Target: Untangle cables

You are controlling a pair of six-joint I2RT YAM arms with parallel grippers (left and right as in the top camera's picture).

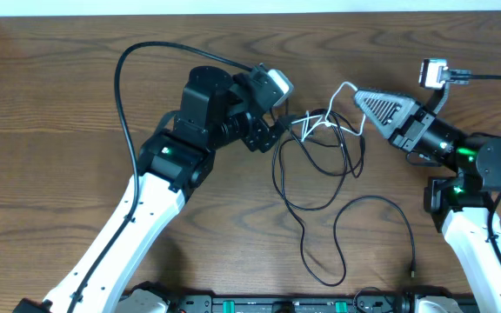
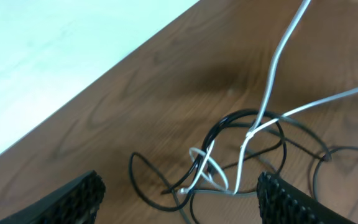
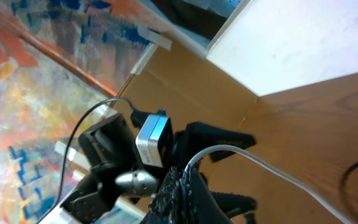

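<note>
Left gripper (image 2: pixel 179 193) jaws apart | black cables (image 2: pixel 229 117) crossing white cable (image 2: pixel 271 74) | wooden table (image 2: pixel 135 93)

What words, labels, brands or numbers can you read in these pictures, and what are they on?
No text can be read in any view.
cables, white cable, table: no print on them.
silver camera box: plain casing, no legible label.
painted surface in the right wrist view: patches of colour only, no letters.
</note>
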